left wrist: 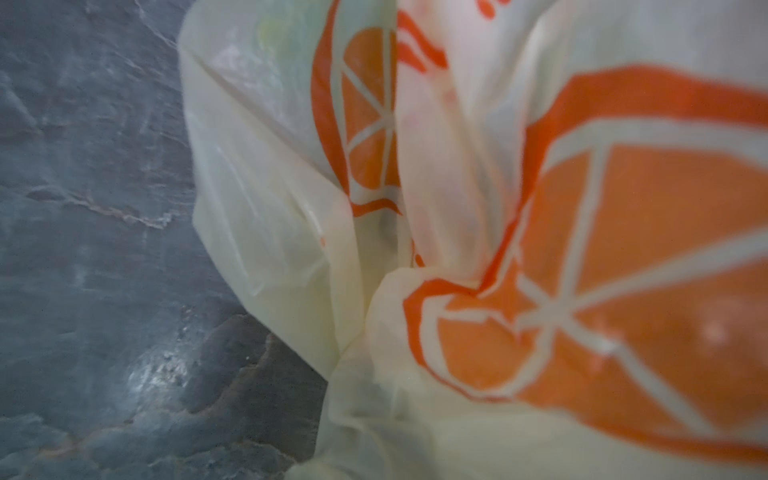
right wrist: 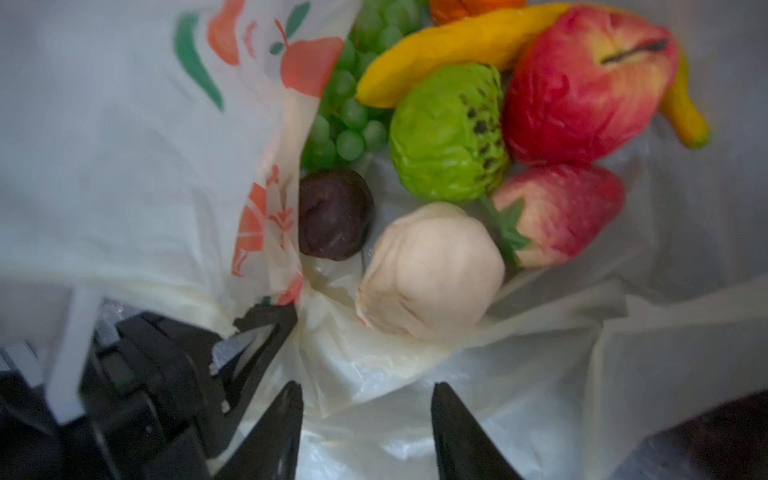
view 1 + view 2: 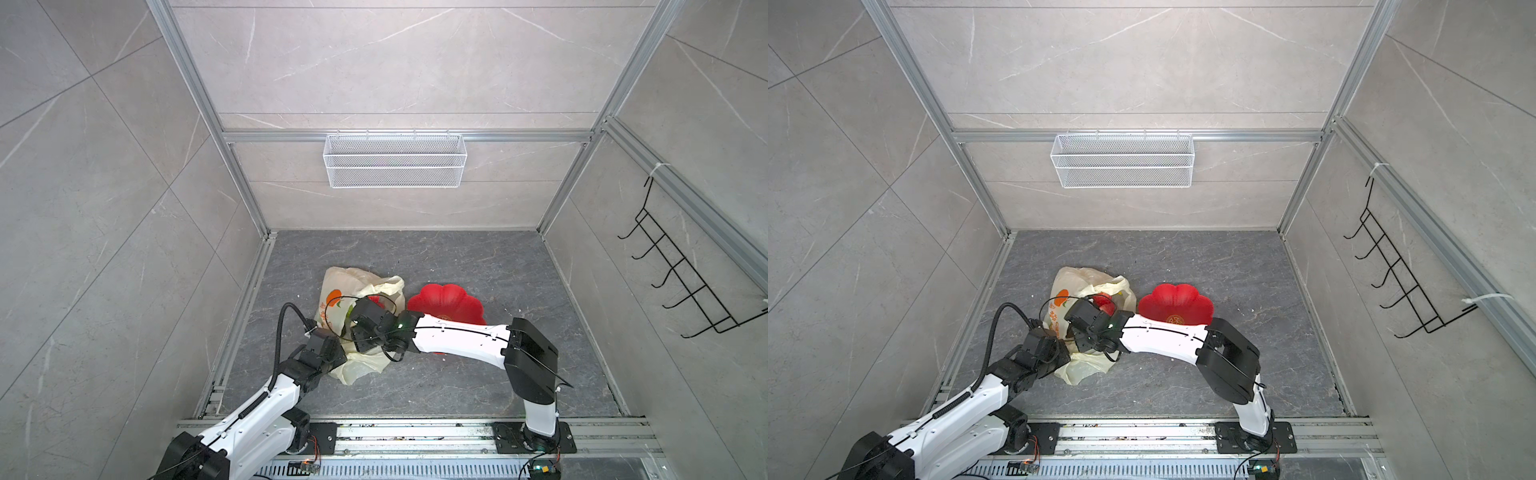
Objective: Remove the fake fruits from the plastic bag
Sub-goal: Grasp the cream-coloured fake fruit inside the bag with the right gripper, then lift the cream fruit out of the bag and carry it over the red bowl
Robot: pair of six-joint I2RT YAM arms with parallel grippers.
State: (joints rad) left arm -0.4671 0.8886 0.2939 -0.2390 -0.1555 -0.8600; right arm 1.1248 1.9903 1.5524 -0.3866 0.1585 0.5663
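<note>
I count eight fake fruits (image 2: 449, 133) in the plastic bag (image 2: 124, 166), one of them an apple; it lies beside one red plate (image 3: 449, 303). My left gripper (image 2: 270, 322) is clamped on the bag's rim; my right gripper (image 2: 365, 399) hangs part-open and empty at its mouth.

Layout from my station: bag left, plate right.
I've got the plastic bag (image 3: 345, 282) lying on the worktop (image 3: 457, 257), with the plate (image 3: 453, 303) just beside it on the right and the fake fruits (image 2: 449, 137) inside the bag. The left end effector (image 2: 266, 328) is on the bag's near rim, the right end effector (image 2: 365, 390) is at its mouth, and the basket (image 3: 395, 160) is on the back wall.
</note>
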